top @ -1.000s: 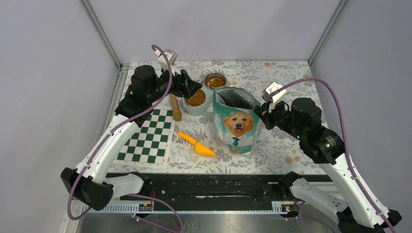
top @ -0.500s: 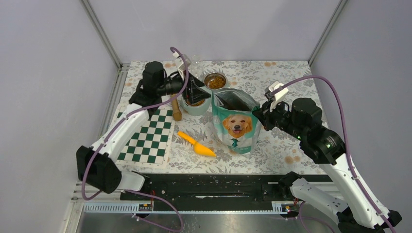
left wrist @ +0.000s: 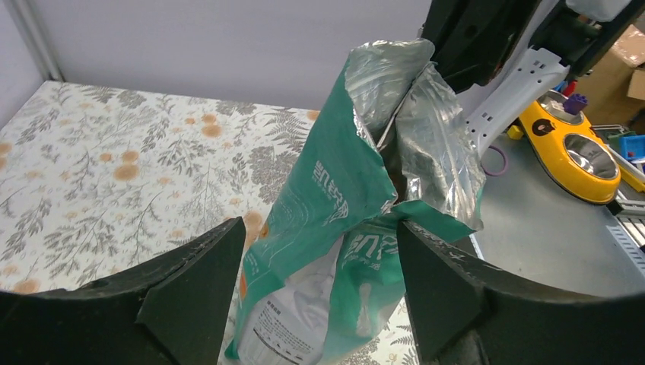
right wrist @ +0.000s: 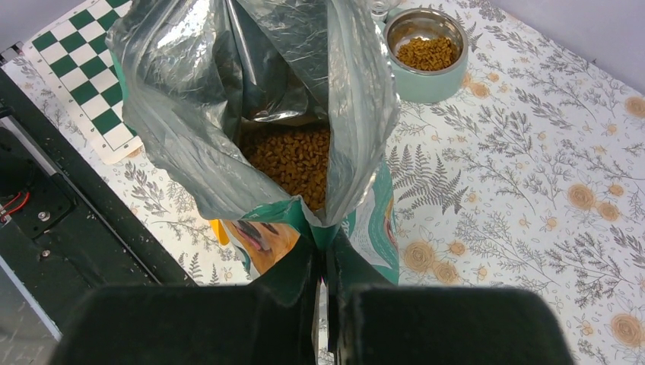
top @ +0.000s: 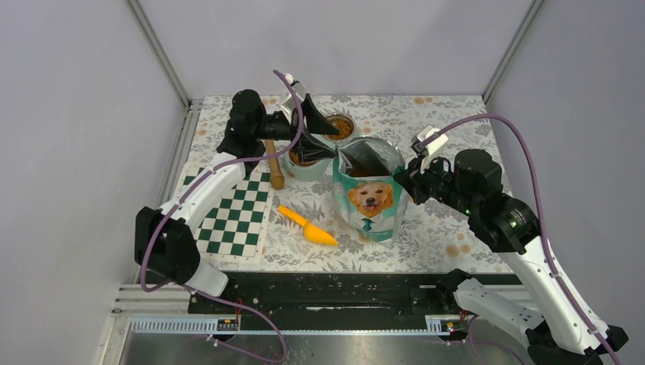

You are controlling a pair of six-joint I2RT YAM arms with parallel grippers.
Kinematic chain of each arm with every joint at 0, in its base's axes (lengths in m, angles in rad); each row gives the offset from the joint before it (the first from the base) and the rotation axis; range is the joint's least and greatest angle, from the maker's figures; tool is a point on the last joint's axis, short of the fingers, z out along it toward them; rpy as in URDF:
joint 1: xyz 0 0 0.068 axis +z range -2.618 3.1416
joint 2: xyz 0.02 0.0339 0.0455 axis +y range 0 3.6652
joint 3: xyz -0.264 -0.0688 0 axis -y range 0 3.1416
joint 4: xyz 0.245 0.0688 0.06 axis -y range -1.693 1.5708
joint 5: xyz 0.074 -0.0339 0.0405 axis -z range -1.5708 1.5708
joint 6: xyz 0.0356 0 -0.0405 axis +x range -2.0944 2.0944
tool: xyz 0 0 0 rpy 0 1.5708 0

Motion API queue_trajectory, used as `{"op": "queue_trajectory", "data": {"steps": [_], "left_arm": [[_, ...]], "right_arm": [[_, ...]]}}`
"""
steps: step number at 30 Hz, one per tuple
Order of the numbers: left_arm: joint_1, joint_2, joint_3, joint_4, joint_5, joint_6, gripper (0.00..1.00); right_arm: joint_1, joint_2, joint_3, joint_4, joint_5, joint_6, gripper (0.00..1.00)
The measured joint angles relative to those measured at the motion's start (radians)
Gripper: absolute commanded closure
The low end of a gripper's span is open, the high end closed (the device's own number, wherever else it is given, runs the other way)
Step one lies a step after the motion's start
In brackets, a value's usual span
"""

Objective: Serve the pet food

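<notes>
Bag (top: 370, 194) stands upright mid-worktop, top open. Right gripper (right wrist: 323, 281) is clamped on the bag's right edge. Left gripper (left wrist: 319, 232) has its fingers spread with the bag's left top edge between them; it hovers by the far-edge bowls, facing the bag. Pet food (right wrist: 293, 160) sits inside the bag, with more in a bowl (right wrist: 426, 85) behind it.
</notes>
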Motion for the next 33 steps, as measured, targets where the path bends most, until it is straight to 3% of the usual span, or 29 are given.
{"op": "queue_trajectory", "data": {"steps": [11, 14, 19, 27, 33], "left_arm": [[-0.035, 0.075, -0.005, 0.225, 0.063, -0.126, 0.30], [-0.047, 0.086, -0.009, 0.271, 0.061, -0.150, 0.48], [-0.064, 0.090, -0.015, 0.303, 0.033, -0.151, 1.00], [-0.060, 0.032, -0.015, 0.026, -0.203, 0.114, 1.00], [-0.007, -0.022, -0.040, -0.103, -0.257, 0.178, 1.00]], "right_arm": [[-0.001, 0.020, 0.019, -0.017, -0.001, -0.001, 1.00], [-0.002, 0.021, 0.020, -0.019, -0.001, 0.000, 1.00], [-0.007, 0.021, 0.020, -0.020, 0.000, 0.000, 1.00], [-0.008, 0.020, 0.021, -0.020, 0.039, 0.005, 1.00], [-0.017, 0.023, 0.027, -0.024, 0.052, 0.000, 1.00]]}}
